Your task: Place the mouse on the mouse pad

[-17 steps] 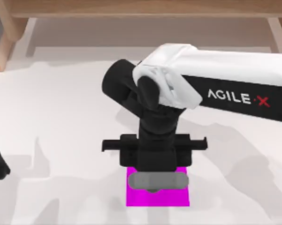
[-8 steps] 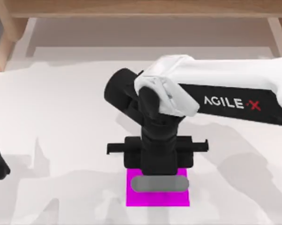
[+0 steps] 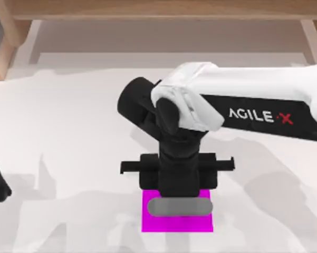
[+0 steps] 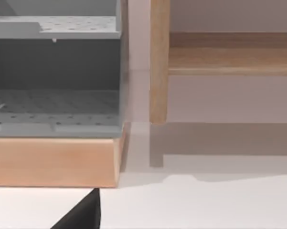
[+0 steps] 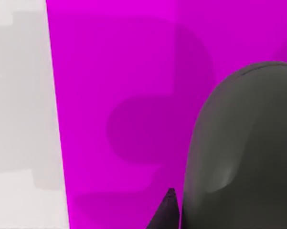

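Since the mouse (image 3: 178,206) must end on the mouse pad (image 3: 176,224), the right gripper (image 3: 178,197) hangs directly above it, the mouse lying on the magenta beneath its fingertips, though I cannot tell whether it grips or has released.

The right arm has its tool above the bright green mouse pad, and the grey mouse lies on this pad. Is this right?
Not quite: the mouse pad is bright magenta, not green, as the top view and the right wrist view show. The rest holds: the right arm's tool is above the pad, and the grey mouse lies on it.
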`<state>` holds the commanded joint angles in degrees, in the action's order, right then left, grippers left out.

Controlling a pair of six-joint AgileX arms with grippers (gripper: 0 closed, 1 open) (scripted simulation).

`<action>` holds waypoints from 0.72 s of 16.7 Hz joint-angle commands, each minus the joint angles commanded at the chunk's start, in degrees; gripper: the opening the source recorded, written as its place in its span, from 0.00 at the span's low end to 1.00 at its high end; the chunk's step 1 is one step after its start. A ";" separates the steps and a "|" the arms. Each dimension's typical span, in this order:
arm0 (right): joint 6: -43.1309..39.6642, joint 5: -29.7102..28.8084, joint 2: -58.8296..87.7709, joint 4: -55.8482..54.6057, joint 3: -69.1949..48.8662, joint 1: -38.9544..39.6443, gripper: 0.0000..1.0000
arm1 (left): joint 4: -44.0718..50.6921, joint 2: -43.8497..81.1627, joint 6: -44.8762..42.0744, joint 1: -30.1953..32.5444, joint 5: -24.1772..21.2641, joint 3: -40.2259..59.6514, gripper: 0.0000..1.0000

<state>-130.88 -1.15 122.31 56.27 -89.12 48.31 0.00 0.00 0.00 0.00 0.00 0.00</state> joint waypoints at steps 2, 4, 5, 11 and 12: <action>0.00 0.00 0.00 0.00 0.00 0.00 0.53 | 0.00 0.00 0.00 0.00 0.00 0.00 1.00; 0.00 0.00 0.00 0.00 0.00 0.00 0.68 | 0.00 0.00 0.00 0.00 0.00 0.00 1.00; 0.00 0.00 0.00 0.00 0.00 0.00 0.75 | 0.00 0.00 0.00 0.00 0.00 0.00 1.00; 0.00 0.00 0.00 0.00 0.00 0.00 1.00 | 0.00 0.00 0.00 0.00 0.00 0.00 1.00; 0.00 0.00 0.00 0.00 0.00 0.00 1.00 | 0.00 0.00 0.00 0.00 0.00 0.00 1.00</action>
<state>-130.88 -1.15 122.31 56.27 -89.12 48.31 0.00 0.00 0.00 0.00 0.00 0.00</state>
